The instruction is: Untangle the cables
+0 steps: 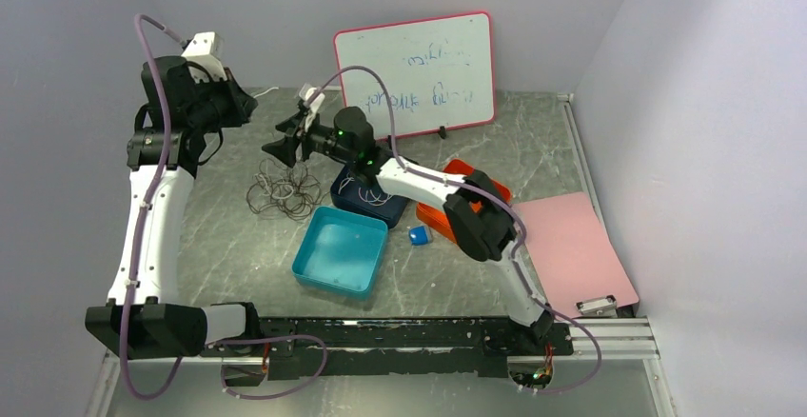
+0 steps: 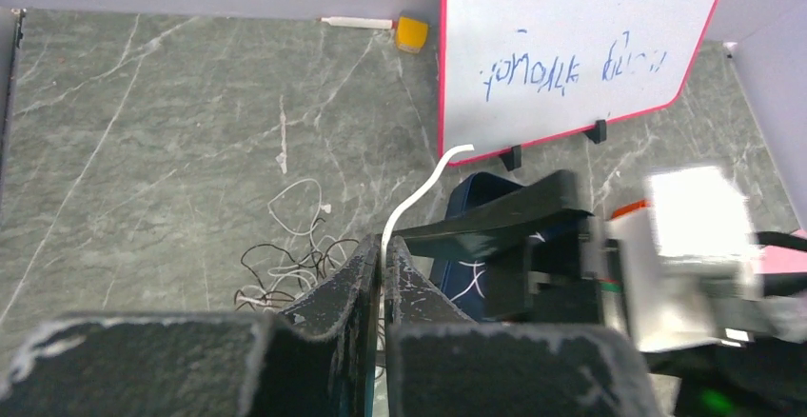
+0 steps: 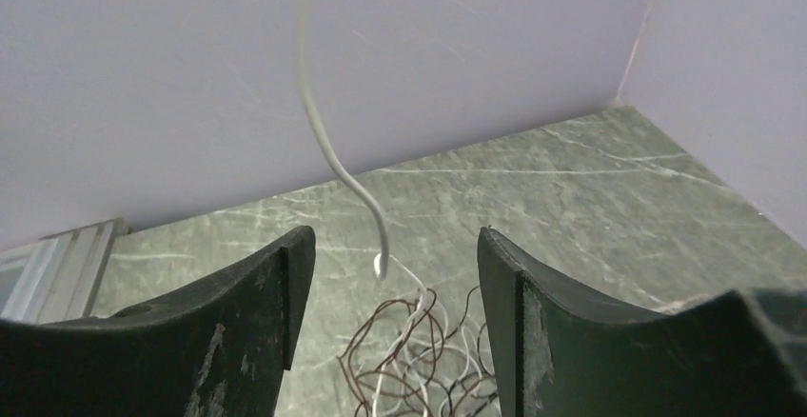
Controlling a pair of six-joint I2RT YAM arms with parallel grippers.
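The cables lie as a heap of thin brown, black and whitish loops on the grey table, left of the trays. In the left wrist view the heap sits just beyond my fingertips. My left gripper is shut on a white cable that curves up past its tips; it is raised at the back left. My right gripper stands open above the heap, and a white strand hangs down from above between its fingers without touching them. From above, the right gripper hovers over the heap's far side.
A teal tray, a dark blue tray and an orange tray stand right of the heap. A small blue object and a pink sheet lie further right. A whiteboard leans on the back wall.
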